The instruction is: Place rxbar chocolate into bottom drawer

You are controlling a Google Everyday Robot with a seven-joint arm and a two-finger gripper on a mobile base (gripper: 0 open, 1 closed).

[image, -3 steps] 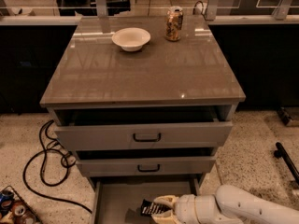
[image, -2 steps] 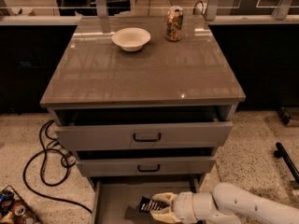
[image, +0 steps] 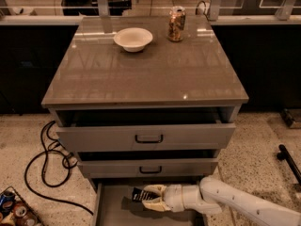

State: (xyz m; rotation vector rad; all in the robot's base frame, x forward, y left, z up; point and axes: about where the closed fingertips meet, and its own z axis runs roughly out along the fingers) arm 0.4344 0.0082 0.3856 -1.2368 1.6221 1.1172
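the gripper [image: 149, 197] is hovering over the drawer [image: 112, 212], fingers [image: 154, 190] clenching the bar [image: 137, 195]; dropping it tilted is risking a bounce out

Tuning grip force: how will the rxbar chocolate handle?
Held by the claw over the bottom drawer, the rxbar chocolate juts out without drooping, so probably fairly stiff. Its shiny wrapper may be slippery. Flat, so it should not roll.

The end effector [image: 151, 197] hangs over the open bottom drawer [image: 113, 213], clamped on a black snack bar [image: 137, 195]. A bowl [image: 133, 38] and a can [image: 177, 24] stand on the worktop [image: 141, 79].
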